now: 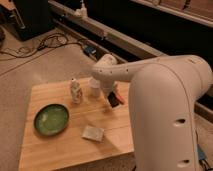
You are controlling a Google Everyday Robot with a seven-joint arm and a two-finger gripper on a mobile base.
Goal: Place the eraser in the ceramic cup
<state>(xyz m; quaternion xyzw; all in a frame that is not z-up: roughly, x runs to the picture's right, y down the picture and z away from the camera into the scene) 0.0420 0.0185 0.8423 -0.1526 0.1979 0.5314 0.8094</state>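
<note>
Camera view: the gripper (115, 96) is noted at frame centre, jaws apparently clenched on the eraser (114, 101), which is held tilted just right of the ceramic cup (95, 88) on the worktop (55, 150). The carry step is judged in hand. A leftward shift over the cup mouth is called for, then release.

Green bowl (51, 119) on wooden table (45, 152), small patterned bottle (75, 91) behind it, whitish pad (93, 133) near front edge

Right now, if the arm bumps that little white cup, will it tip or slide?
The cup looks short and stands upright on the flat wooden table, so it would probably slide before tipping. It seems rigid and might chip if knocked off. The gripper sits close beside it, so a bump is plausible.
</note>
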